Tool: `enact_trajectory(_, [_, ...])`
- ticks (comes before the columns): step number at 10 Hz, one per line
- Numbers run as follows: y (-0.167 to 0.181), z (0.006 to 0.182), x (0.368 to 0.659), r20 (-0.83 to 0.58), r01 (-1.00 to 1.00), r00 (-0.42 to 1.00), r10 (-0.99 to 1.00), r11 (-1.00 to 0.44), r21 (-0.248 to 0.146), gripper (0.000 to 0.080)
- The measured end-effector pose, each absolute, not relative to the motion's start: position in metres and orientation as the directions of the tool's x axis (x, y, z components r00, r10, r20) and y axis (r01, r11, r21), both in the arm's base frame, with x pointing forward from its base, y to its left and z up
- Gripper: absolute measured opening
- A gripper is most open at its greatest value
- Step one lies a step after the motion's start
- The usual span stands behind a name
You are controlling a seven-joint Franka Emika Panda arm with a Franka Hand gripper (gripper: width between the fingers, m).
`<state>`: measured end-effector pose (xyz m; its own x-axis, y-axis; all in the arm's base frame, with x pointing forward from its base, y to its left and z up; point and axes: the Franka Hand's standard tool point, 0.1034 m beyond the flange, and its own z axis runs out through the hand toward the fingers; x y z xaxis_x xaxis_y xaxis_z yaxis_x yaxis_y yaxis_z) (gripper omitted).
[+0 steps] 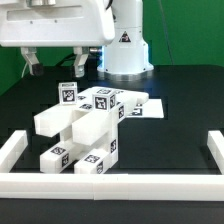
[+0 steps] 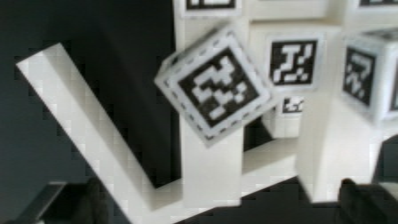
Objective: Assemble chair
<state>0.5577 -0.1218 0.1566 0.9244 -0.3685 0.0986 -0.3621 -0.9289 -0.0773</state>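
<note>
White chair point(image 1: 85, 128) in the middle of the black table point(image 1: 180, 115), not standing up but tipped over on its side. Built of chunky white blocks with little black-and-white square tags on them. Long way running from near, on the exterior view's left, to far, on the exterior view's right. Leg ends point(image 1: 72, 160) pointing toward the near white bar point(image 1: 110, 183); far end lying over the flat marker board point(image 1: 148, 106). Gripper point(image 1: 57, 68) hanging above and in front of the chair, toward the exterior view's left, fingers spread wide apart, holding nothing, not touching the chair. Close up in the wrist view: one tag point(image 2: 221, 88) turned like a diamond, a long white piece point(image 2: 89, 115) leaning at a slant beside it.
</note>
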Motion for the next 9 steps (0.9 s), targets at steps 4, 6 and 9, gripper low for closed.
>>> enact_trajectory(4, [-0.116, 0.16, 0.547, 0.094, -0.337, 0.934, -0.345, -0.937, -0.094, 0.0649])
enact_trajectory(6, [-0.117, 0.151, 0.542, 0.078, -0.337, 0.936, -0.343, -0.938, -0.083, 0.0649])
enact_trajectory(9, [-0.112, 0.123, 0.538, 0.044, -0.339, 0.939, -0.34, -0.94, -0.041, 0.0649])
